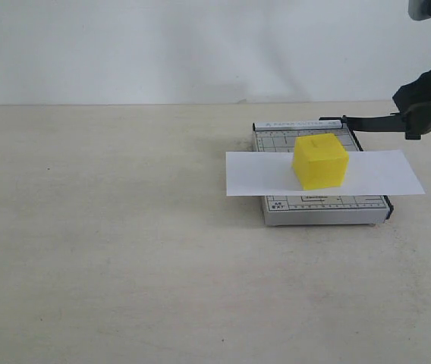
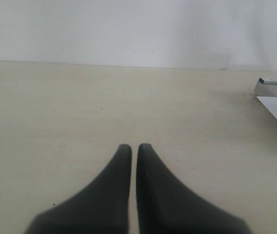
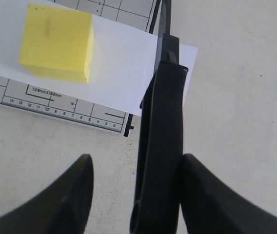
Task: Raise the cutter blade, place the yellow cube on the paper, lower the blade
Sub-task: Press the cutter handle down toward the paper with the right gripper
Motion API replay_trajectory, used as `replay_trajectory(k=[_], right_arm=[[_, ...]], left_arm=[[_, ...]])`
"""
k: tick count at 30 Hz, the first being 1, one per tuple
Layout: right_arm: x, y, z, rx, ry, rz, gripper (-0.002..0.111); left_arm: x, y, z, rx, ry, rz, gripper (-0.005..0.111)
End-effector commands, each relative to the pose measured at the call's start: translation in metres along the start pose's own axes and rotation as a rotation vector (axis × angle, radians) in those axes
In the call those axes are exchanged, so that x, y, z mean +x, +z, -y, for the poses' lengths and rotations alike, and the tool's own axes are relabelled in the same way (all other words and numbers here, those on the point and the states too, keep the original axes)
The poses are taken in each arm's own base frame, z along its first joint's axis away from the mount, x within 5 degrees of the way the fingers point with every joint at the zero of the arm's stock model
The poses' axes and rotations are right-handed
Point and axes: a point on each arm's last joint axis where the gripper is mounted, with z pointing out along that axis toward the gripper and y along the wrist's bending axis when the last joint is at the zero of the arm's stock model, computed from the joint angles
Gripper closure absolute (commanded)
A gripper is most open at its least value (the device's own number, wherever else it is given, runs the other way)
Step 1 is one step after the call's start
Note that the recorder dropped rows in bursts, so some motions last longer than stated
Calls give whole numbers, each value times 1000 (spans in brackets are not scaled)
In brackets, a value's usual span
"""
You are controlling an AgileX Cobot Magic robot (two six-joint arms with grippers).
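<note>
Right gripper (image 3: pixel 137 160) open, fingers flanking the handle of the raised cutter blade (image 3: pixel 160 141), two o'clock from the yellow cube (image 1: pixel 320 161), which sits on the paper (image 1: pixel 261 173) across the trimmer (image 1: pixel 318 209). Left gripper (image 2: pixel 134 146) closed above the surface (image 2: pixel 80 112).

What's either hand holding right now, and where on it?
Nothing clamped. Right hand straddles the cutter blade at its handle end, with a gap on one side. Left hand is shut and empty.

Catching only part of right gripper (image 1: pixel 415 121) at 3 o'clock edge, blurred dark. Can't see cutter blade (image 1: pixel 371 123) handle end inside it. Missing trimmer base (image 1: pixel 322 212) middle under paper (image 1: pixel 257 174), yellow cube (image 1: pixel 320 161).
</note>
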Motion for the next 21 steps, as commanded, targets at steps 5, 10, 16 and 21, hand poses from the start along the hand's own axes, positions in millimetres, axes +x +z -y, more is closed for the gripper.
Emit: replay_trajectory(k=[5, 10, 16, 21], right_arm=[[-3, 1, 0, -12, 7, 23, 59], [-3, 1, 0, -7, 10, 18, 94], [-3, -3, 0, -1, -6, 39, 108], [-3, -6, 0, 0, -5, 51, 108]], left_arm=[[1, 0, 0, -5, 6, 1, 102], [1, 0, 0, -5, 6, 1, 102], [1, 0, 0, -5, 6, 1, 102], [1, 0, 0, -5, 6, 1, 102]])
